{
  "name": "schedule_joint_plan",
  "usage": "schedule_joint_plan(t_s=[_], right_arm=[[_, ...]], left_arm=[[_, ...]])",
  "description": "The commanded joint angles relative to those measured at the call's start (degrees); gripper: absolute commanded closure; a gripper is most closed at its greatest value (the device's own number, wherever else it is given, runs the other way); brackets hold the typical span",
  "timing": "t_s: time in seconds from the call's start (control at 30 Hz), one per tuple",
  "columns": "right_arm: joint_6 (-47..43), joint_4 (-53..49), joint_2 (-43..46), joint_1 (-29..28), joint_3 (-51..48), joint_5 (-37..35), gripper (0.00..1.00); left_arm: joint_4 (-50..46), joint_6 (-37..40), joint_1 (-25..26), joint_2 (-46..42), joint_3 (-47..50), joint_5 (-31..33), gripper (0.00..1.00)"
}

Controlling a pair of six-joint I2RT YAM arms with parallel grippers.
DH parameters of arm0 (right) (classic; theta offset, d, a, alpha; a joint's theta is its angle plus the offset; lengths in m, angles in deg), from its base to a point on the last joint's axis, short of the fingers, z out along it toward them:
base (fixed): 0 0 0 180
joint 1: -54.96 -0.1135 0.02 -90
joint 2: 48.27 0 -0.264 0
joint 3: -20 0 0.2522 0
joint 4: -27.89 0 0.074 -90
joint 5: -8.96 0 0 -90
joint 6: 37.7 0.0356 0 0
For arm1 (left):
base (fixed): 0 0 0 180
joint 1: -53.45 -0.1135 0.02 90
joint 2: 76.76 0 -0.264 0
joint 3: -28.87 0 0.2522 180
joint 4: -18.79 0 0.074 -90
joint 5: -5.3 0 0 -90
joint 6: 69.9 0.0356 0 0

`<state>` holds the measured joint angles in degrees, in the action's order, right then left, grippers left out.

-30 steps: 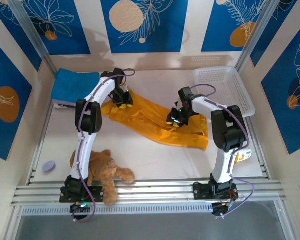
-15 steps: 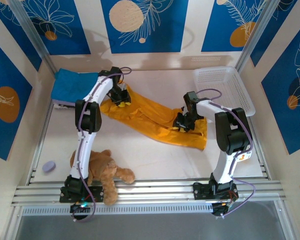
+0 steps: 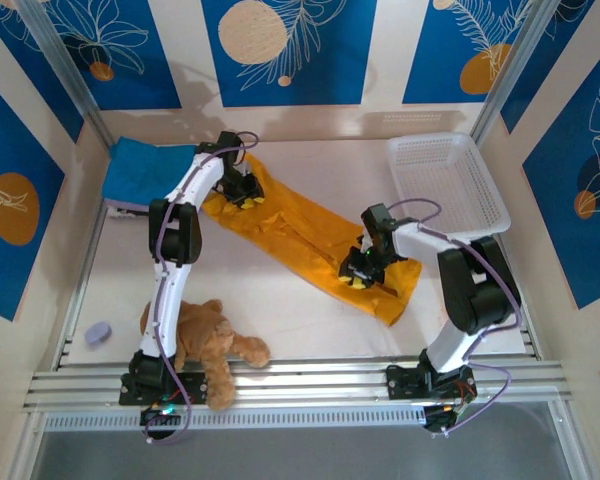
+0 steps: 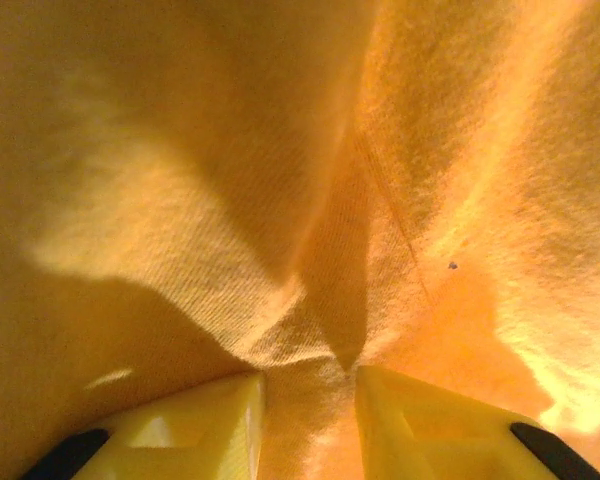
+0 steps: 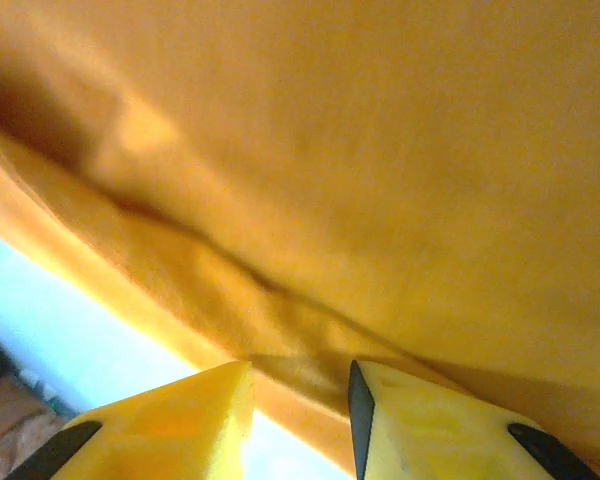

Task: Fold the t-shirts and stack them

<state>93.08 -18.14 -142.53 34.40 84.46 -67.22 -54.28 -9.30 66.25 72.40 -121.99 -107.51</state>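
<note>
A long mustard-orange cotton t-shirt [image 3: 300, 235] lies as a diagonal band on the pale table [image 3: 280, 315], stretched between both grippers. The left gripper [image 3: 242, 197], at the band's far end, presses on a bunched fold with part-open jaws. The right gripper [image 3: 359, 277], at the near end, likewise presses on a fabric ridge. A folded blue cotton t-shirt [image 3: 145, 168] lies left of the left gripper.

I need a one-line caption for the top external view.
The left pincer and the right pincer each press on one end of a long mustard-orange cotton t-shirt laid diagonally on the white table.
</note>
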Motion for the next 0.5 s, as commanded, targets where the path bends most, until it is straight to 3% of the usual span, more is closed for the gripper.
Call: schedule_joint_plan(t_s=[0.0, 0.07, 0.17, 0.3, 0.47], right_arm=[[11.34, 6.18, 5.37, -3.66, -4.16, 3.78, 0.67], [11.58, 3.90, 9.65, -5.80, -3.71, 0.21, 0.66], [9.40, -1.30, 13.43, -4.66, -2.41, -1.35, 0.65], [5.61, -7.14, 14.36, -2.78, -1.05, -3.63, 0.65], [6.05, -6.37, 13.85, -2.39, -2.58, -4.30, 0.65]], left_arm=[[5.27, -3.63, -0.51, 2.02, 1.05, -4.39, 0.68], [5.16, -2.97, 0.01, 1.19, 0.53, -6.23, 0.68], [4.05, -0.93, 0.90, -2.30, 1.22, -5.56, 0.66], [4.54, -0.40, 1.01, -7.74, 4.79, -4.10, 0.64], [3.17, 0.11, 1.05, -11.97, 8.89, -2.52, 0.64]])
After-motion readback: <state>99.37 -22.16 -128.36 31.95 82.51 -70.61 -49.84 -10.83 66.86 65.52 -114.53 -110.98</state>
